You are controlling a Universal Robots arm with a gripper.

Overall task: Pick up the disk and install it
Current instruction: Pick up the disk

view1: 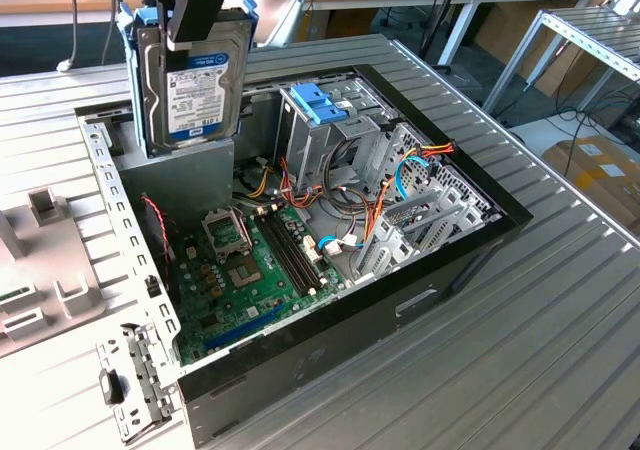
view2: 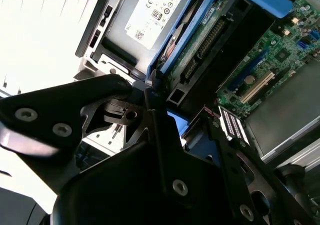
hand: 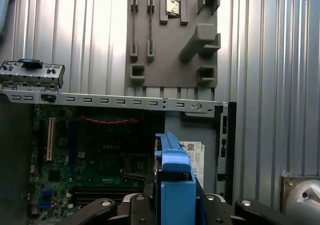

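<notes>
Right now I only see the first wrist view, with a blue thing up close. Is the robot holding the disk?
Observer: Yes. In the exterior view the gripper clamps the disk by its top edge, upright, over the open computer case.
Operator: Is anything else blue in there?
Observer: A lighter blue bracket sits atop the grey drive cage, to the exterior view's right of the disk, not touching it.

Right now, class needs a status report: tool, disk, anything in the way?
Tool shut on disk. Disk upright above the open case, not yet installed. Loose cables beside the cage.
</notes>
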